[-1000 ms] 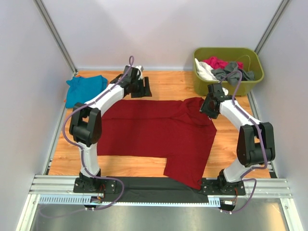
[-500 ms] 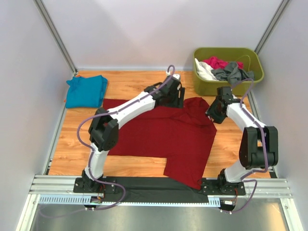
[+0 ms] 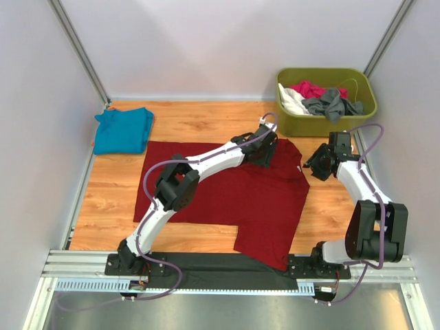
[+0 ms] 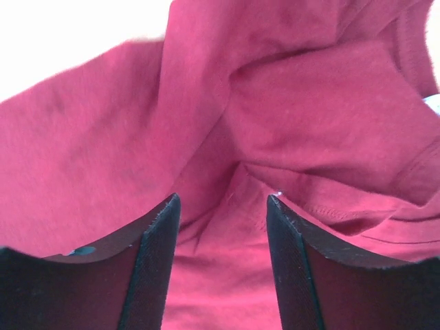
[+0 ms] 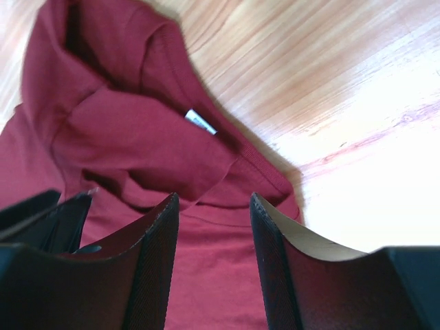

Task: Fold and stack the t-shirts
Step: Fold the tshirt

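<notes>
The dark red t-shirt (image 3: 227, 192) lies spread over the wooden table, its neck end bunched at the back right, one corner hanging over the near edge. A small white label (image 5: 201, 122) shows in the rumpled collar. My left gripper (image 3: 265, 150) hovers over that bunched collar, open, with only cloth below its jaws (image 4: 223, 206). My right gripper (image 3: 317, 163) is open just off the shirt's right edge, pointing at the collar (image 5: 213, 203). The teal-blue t-shirt (image 3: 122, 129) lies folded at the back left.
A green bin (image 3: 282, 113) with pink, white and grey garments stands at the back right, close behind the right gripper. Bare wood shows to the right of the red shirt (image 3: 330, 206). Walls close in on both sides.
The left arm has swept from the middle of the shirt's back edge across to the collar at the right. The right gripper has backed away rightward off the shirt.
</notes>
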